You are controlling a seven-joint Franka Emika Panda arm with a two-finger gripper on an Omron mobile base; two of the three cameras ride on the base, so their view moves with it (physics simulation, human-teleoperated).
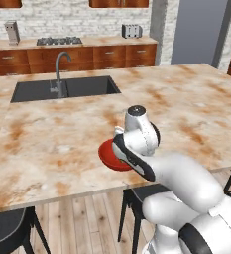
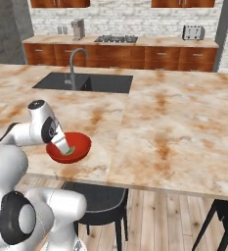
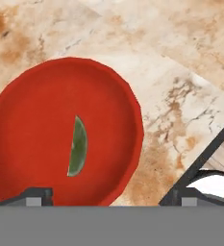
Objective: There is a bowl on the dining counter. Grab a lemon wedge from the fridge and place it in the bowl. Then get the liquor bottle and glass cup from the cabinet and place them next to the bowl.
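A red bowl (image 3: 31,120) sits near the front edge of the marble dining counter (image 1: 47,144). A thin greenish lemon wedge (image 3: 78,146) lies on the bowl's floor, free of the fingers. My gripper (image 3: 111,196) hangs just above the bowl, open, its two tips wide apart with nothing between them. In the right base view the hand (image 2: 64,147) points down into the bowl (image 2: 83,142), with the wedge (image 2: 69,151) beside its fingers. From the left, my arm covers most of the bowl (image 1: 107,154). Liquor bottle and glass cup are out of view.
A dark sink (image 1: 87,87) with a grey faucet (image 1: 60,69) is set into the counter behind the bowl. Dark stools (image 2: 96,196) stand under the counter's front edge. The back counter carries a stove (image 2: 116,38) and a toaster (image 2: 193,32).
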